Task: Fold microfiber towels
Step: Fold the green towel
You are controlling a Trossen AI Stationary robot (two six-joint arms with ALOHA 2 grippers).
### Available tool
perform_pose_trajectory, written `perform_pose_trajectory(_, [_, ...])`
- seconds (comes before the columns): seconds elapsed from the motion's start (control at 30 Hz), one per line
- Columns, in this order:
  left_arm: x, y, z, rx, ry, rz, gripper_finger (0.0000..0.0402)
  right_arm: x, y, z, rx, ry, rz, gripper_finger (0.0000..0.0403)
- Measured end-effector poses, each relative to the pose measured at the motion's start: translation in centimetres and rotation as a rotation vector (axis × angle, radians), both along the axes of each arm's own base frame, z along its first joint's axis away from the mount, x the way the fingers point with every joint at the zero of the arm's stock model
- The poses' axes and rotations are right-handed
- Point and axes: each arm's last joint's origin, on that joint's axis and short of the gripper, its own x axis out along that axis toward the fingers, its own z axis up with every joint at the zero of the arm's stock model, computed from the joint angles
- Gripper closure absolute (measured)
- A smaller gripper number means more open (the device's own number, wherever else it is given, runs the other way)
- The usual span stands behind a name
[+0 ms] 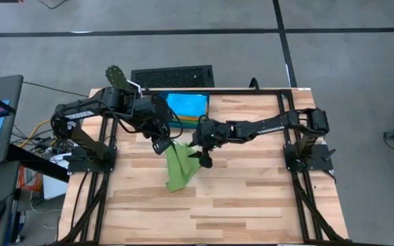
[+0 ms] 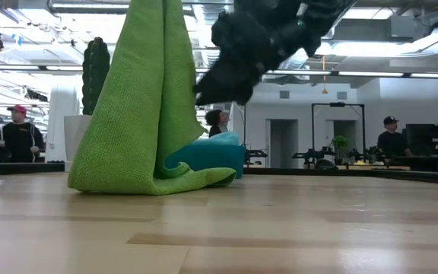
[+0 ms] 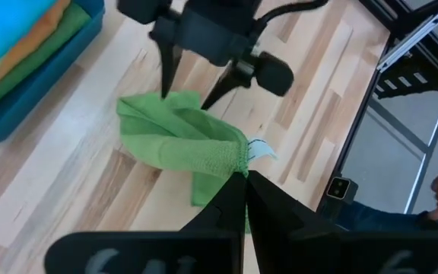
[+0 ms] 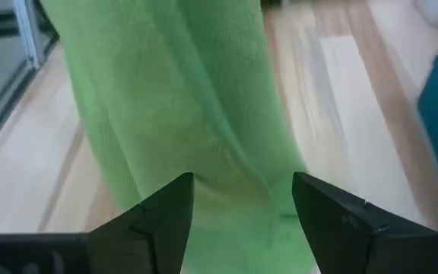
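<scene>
A green microfiber towel (image 1: pixel 179 169) hangs from my left gripper (image 3: pixel 243 181), which is shut on its top above the table's middle. The towel's lower end (image 2: pixel 150 180) lies bunched on the wood. My right gripper (image 4: pixel 242 194) is open and slants down at the hanging towel from the table's right. Its fingers (image 3: pixel 166 72) stand close beside the cloth, apparently apart from it. More towels, a sky-blue one (image 1: pixel 187 104) on top, lie stacked in the dark teal tray (image 1: pixel 178 125) at the far edge. My left gripper pinches the green towel's top corner (image 3: pixel 234 156), beside a small white tag, between its two shut fingers. The fingers come slanting down from the table's left. The towel hangs below them in loose folds, with its lower end resting on the table.
The teal tray (image 2: pixel 207 158) stands just behind the hanging towel. Bare wood lies toward the table's near edge (image 1: pixel 204 212). A black frame (image 1: pixel 286 137) borders the table. People stand in the room beyond the table.
</scene>
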Motion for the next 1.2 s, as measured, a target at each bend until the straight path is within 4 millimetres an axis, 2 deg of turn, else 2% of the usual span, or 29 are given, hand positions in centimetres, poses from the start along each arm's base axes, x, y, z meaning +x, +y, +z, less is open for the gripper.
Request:
perform_pose_trajectory(0.17, [0.0, 0.0, 0.0, -0.015, 0.001, 0.025, 0.0401, 0.3, -0.3, -2.2, -0.014, 0.055, 0.029, 0.0155])
perform_pose_trajectory(0.27, [0.0, 0.0, 0.0, -0.02, 0.002, 0.032, 0.0401, 0.9, -0.9, -2.1, 0.0, 0.004, 0.042, 0.0155])
perform_pose_trajectory(0.37, [0.0, 0.0, 0.0, -0.023, 0.002, 0.037, 0.0401, 0.9, -1.4, -2.9, 0.023, 0.018, 0.058, 0.0155])
perform_pose_trajectory(0.5, [0.0, 0.0, 0.0, -0.031, 0.004, 0.049, 0.0401, 1.2, -1.3, -3.3, 0.015, -0.003, 0.075, 0.016])
perform_pose_trajectory(0.63, [0.0, 0.0, 0.0, -0.032, 0.004, 0.052, 0.0401, 1.3, -1.3, -3.9, 0.03, 0.018, 0.092, 0.02])
perform_pose_trajectory(0.83, [0.0, 0.0, 0.0, -0.039, 0.005, 0.063, 0.0401, 1.2, -1.8, -3.7, 0.012, 0.011, 0.096, 0.0299])
perform_pose_trajectory(0.93, [0.0, 0.0, 0.0, -0.039, 0.005, 0.063, 0.0401, 1.1, -2.4, -3.0, 0.008, -0.012, 0.083, 0.0319])
perform_pose_trajectory(1.07, [0.0, 0.0, 0.0, -0.044, 0.006, 0.072, 0.0401, 0.6, -3.3, -2.9, 0.016, 0.016, 0.067, 0.0311])
perform_pose_trajectory(1.2, [0.0, 0.0, 0.0, -0.044, 0.006, 0.072, 0.0401, 0.5, -3.6, -2.8, 0.063, 0.017, 0.108, 0.027])
